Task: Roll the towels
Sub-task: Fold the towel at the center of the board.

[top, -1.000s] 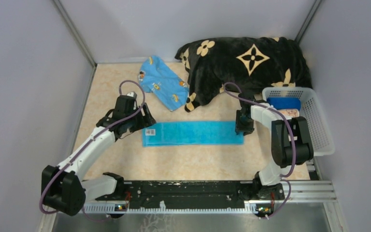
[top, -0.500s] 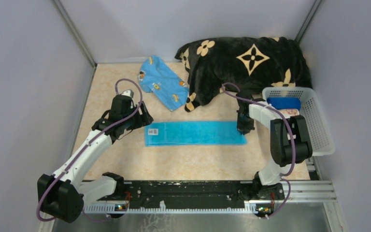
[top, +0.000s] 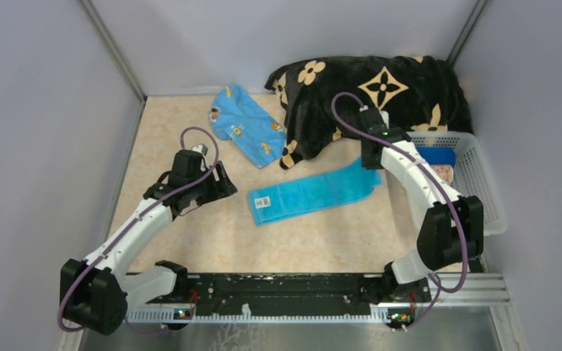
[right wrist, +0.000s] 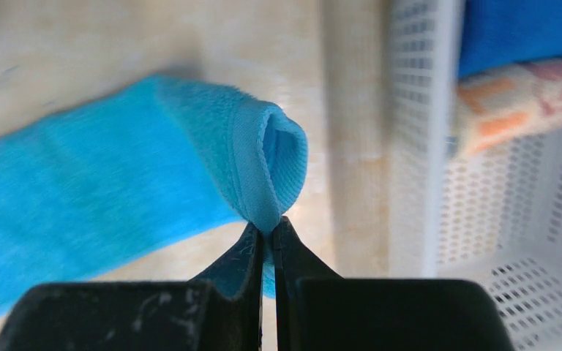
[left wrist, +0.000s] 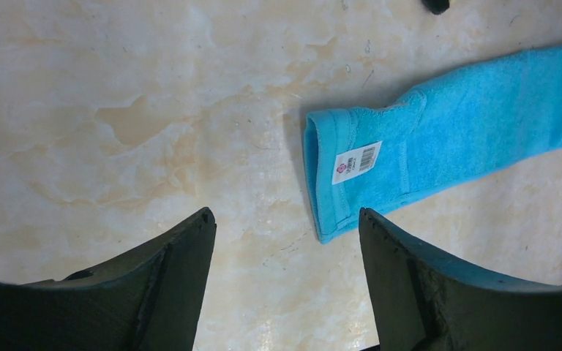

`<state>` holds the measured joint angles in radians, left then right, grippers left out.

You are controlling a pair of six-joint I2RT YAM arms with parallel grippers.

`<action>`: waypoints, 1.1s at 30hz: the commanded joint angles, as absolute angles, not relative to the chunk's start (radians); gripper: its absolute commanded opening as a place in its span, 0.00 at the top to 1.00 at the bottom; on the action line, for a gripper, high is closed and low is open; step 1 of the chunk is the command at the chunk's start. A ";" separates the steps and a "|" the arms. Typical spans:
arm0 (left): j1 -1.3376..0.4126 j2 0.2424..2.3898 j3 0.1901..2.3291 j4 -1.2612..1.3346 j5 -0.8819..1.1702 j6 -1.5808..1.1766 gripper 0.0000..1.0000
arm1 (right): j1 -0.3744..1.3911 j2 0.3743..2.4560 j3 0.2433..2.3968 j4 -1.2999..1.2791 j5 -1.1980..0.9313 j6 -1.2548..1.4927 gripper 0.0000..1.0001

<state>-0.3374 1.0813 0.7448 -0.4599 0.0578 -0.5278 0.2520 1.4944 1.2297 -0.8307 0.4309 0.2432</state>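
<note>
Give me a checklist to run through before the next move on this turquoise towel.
1. Right end effector shut on the turquoise towel end: ok.
2. Left end effector open, off the towel: ok.
3. Towel straight and flat for rolling: not ok, it lies diagonally, gripped end curled.
4. Label end free on the table: ok.
5. Towel apart from the basket: ok.

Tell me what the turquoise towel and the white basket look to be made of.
The turquoise towel: soft terry cloth, probably cotton, matte; a fuzzy nap and a stitched hem show. The white basket: moulded plastic, smooth, slightly shiny; thin walls pierced by regular rows of holes.
</note>
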 commanded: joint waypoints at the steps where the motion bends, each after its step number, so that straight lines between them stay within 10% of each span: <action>1: -0.331 1.112 0.707 -0.385 0.143 -0.568 0.23 | 0.389 1.486 1.288 -0.844 0.240 0.229 1.00; 33: -0.364 1.458 0.579 -0.014 0.346 -0.724 0.59 | 0.899 1.974 1.703 -0.807 -0.005 0.385 1.00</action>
